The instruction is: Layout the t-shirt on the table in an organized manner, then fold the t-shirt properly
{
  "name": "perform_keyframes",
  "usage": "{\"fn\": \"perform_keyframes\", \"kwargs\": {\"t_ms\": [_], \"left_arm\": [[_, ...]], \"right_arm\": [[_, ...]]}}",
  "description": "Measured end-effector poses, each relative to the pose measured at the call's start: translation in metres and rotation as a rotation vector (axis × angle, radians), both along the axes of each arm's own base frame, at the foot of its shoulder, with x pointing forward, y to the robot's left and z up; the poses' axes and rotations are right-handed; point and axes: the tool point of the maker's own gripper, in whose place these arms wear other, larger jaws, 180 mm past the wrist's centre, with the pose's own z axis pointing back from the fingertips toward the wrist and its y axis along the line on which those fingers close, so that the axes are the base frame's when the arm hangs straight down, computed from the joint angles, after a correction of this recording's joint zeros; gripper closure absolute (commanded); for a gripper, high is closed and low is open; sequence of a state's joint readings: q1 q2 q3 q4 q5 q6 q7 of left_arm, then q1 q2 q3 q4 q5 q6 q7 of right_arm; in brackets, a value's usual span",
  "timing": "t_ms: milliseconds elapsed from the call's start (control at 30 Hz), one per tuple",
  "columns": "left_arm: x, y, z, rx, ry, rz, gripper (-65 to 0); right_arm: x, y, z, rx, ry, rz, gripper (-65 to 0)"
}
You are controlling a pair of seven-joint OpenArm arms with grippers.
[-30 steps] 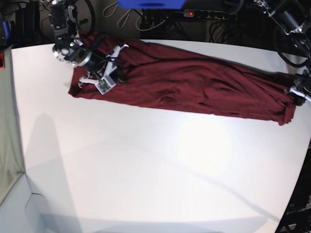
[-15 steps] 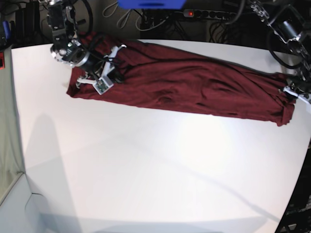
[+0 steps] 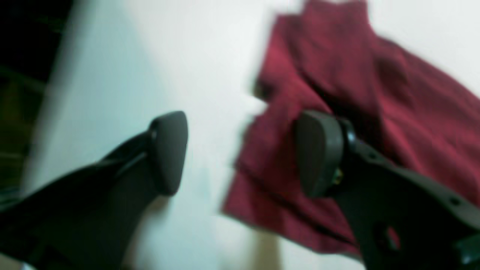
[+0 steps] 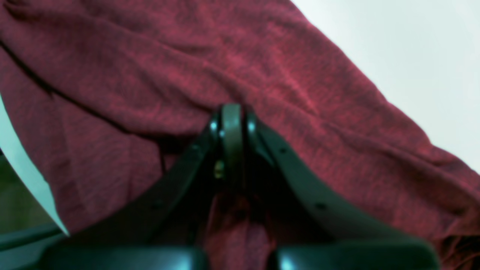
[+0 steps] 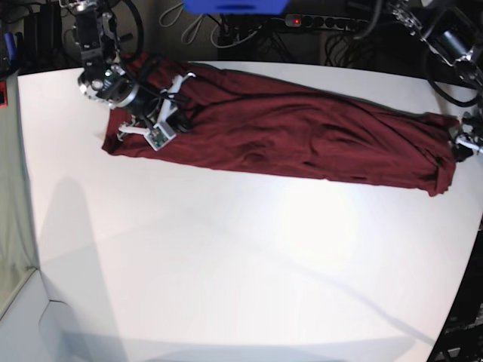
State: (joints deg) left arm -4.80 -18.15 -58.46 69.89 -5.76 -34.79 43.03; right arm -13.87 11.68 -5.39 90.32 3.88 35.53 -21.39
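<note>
The dark red t-shirt lies stretched in a long, creased band across the far part of the white table. My right gripper, at the shirt's left end in the base view, is shut with a fold of cloth pinched at its tips. My left gripper hovers at the shirt's right end, open. Its two dark pads stand wide apart with nothing held between them. The cloth there lies loose on the table under the right-hand pad.
The table's curved edge runs close to the left arm. Behind the table are a power strip with a red light, cables and a blue object. A grey surface borders the table's left side.
My left gripper has opened and let go of the shirt's right end. The right arm has hardly moved, and the shirt lies almost where it was.
</note>
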Motion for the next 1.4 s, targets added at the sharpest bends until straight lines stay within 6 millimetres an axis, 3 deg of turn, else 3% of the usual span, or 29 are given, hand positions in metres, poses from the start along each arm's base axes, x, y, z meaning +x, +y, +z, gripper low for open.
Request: {"fn": "perform_keyframes", "kwargs": {"t_ms": [100,300,567,700,933,1067,1267,1400], "left_arm": [[0.000,0.008,0.015,0.036,-0.027,0.013,-43.7],[0.017,-0.009,0.040,-0.038,-0.124,-0.021,-43.7],[0.066,-0.078,0.018,-0.073,-0.123,-0.132,-43.7],[0.069,-0.094,0.002,-0.047,-0.053,-0.137,-43.7],[0.081,-0.086,0.015,0.006,-0.063,-0.136,-43.6],[0.080,-0.072,0.020,0.032,-0.054,-0.132,-43.6],[0.069,-0.068,-0.012,-0.033,0.024,-0.127,-43.6],[0.076,-0.069,-0.012,-0.035,-0.027,-0.126,-43.6]], "right_arm": [[0.000,0.000,0.000,-0.001,0.000,0.000,0.0],[0.000,0.001,0.000,0.000,0.000,0.003,0.0],[-0.001,0.002,0.000,0.003,0.001,0.005,0.0],[-0.002,0.002,-0.001,0.003,0.003,0.005,0.0],[-0.002,0.002,-0.001,0.003,0.003,0.005,0.0],[-0.002,0.002,0.000,0.003,0.003,0.004,0.0],[-0.002,0.002,0.000,0.003,0.003,0.004,0.0],[-0.002,0.002,-0.001,0.003,0.003,0.004,0.0]]}}
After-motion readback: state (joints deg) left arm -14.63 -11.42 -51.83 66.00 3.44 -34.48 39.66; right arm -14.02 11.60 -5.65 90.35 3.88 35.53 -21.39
